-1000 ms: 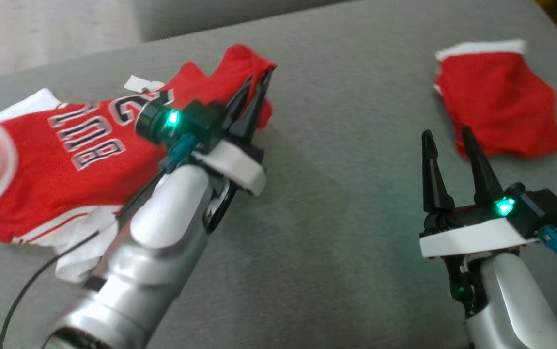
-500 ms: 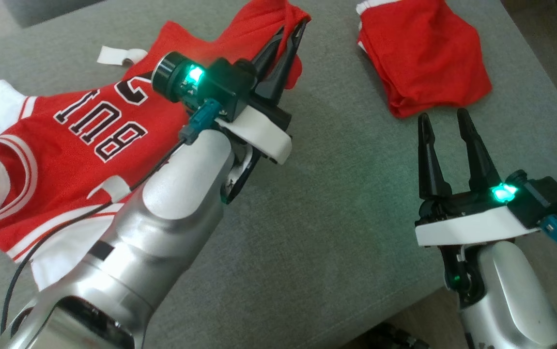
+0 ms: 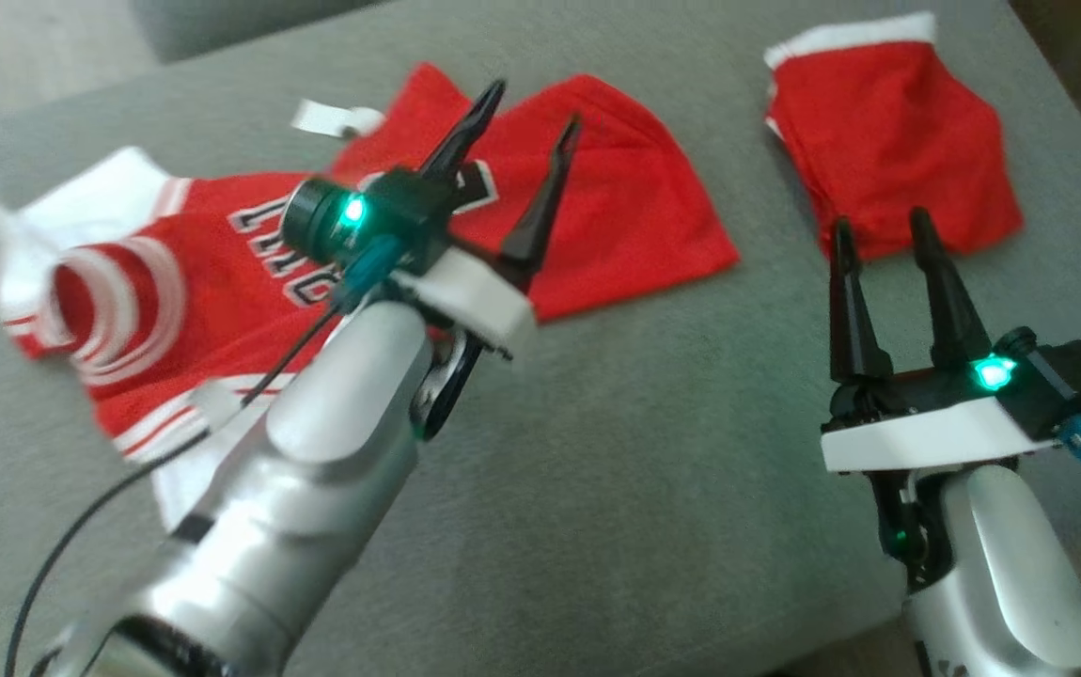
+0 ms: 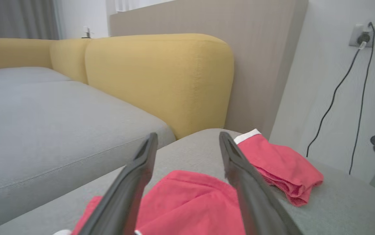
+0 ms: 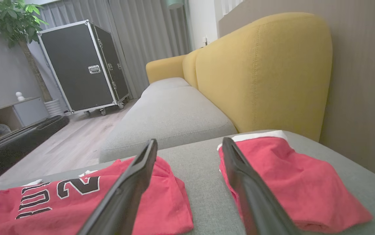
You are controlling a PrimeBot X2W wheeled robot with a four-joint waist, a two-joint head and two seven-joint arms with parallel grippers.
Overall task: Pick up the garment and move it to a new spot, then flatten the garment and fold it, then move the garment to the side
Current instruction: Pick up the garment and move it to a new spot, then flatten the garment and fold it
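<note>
The garment, a red jersey (image 3: 616, 188) with white trim and black lettering, lies spread on the grey cushion (image 3: 597, 451), its left part rumpled. My left gripper (image 3: 536, 105) hovers over the jersey's right half, open, with nothing between its fingers. In the left wrist view the left gripper (image 4: 188, 135) stands apart above the red cloth (image 4: 187, 199). My right gripper (image 3: 881, 222) is open and empty, its tips just short of a folded red piece (image 3: 888, 113). The right wrist view shows the right gripper (image 5: 189, 141) between the jersey (image 5: 76, 199) and the folded piece (image 5: 282, 176).
A yellow sofa back (image 4: 161, 81) and a grey sofa seat (image 5: 171, 114) lie beyond the cushion. A black flight case (image 5: 80, 65) stands on the wooden floor. A wall with a hanging cable (image 4: 337, 91) is at the right. The cushion's edge (image 3: 860, 630) runs past my right arm.
My left gripper has opened and let go of the jersey's right edge, which now lies flat on the cushion. The head camera has shifted. The right gripper stays open.
</note>
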